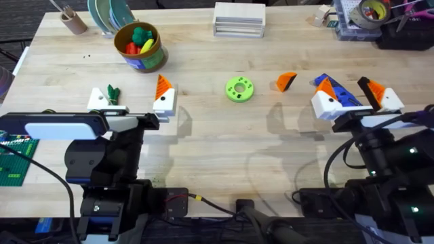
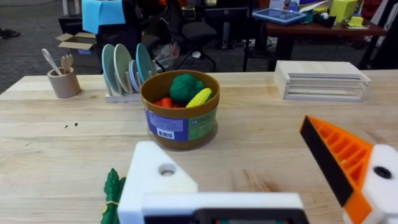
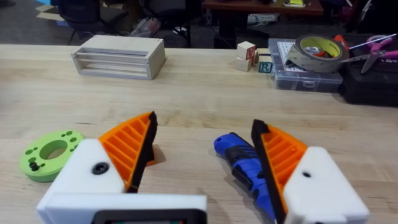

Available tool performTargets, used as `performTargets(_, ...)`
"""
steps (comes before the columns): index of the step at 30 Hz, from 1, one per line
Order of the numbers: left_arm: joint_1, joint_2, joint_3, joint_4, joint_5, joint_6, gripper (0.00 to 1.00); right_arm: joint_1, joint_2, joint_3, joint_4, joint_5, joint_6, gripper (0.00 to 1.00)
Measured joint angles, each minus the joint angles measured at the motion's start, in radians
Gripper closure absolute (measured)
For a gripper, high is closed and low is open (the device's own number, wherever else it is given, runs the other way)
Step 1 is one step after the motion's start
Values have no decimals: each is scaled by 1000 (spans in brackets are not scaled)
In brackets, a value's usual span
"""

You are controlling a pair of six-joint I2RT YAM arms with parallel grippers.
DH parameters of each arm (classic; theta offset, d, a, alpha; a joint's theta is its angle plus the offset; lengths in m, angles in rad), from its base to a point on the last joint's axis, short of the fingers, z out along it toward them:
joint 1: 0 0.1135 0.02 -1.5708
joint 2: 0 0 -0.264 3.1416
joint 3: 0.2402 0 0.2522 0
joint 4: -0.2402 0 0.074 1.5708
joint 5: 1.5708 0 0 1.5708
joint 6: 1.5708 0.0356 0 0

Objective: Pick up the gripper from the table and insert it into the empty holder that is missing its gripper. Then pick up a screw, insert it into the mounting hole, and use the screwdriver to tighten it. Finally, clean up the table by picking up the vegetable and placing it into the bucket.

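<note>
At counter centre-right, the wedge (image 1: 286, 81) lies loose, at ten o'clock from the right tool (image 1: 352, 97), which is wide open, empty, straddling the screwdriver (image 3: 239, 163). Left tool (image 1: 132, 102) open, holder (image 1: 99, 99) bare. Risk: fingers nudging the screwdriver away.

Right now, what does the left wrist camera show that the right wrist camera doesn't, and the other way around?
Left wrist view alone: the bucket holding toy food, the vegetable lying beside the holder, which has no orange wedge, a plate rack and a brown cup.
Right wrist view alone: the screwdriver lying between the right gripper fingers, the green ring, and a tape roll.
Both: the wooden table and the pale slatted box.
</note>
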Motion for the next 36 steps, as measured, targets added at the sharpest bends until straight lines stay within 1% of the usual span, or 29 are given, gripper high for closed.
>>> performTargets(9,0,0,0,0,0,1,7,0,0,0,-5,0,0,17)
performTargets(11,0,0,0,1,0,12,7,0,0,0,-5,0,0,17)
performTargets(18,0,0,1,47,0,29,10,0,0,0,-3,-1,20,17)
performTargets(19,0,0,1,38,0,30,10,0,0,0,-3,-1,33,17)
performTargets(22,0,0,25,-51,0,31,10,0,0,2,-8,-1,83,17)
performTargets(24,0,2,79,-128,0,31,10,0,0,17,-37,-2,104,17)
performTargets(27,0,35,226,-247,-19,34,10,0,9,72,-131,-4,121,19)
performTargets(29,0,76,345,-333,-49,36,9,0,32,136,-201,-4,128,16)
performTargets(32,0,176,534,-474,-91,50,10,0,92,264,-297,-4,134,17)
performTargets(36,0,367,777,-678,-131,102,11,0,223,484,-474,-4,130,17)
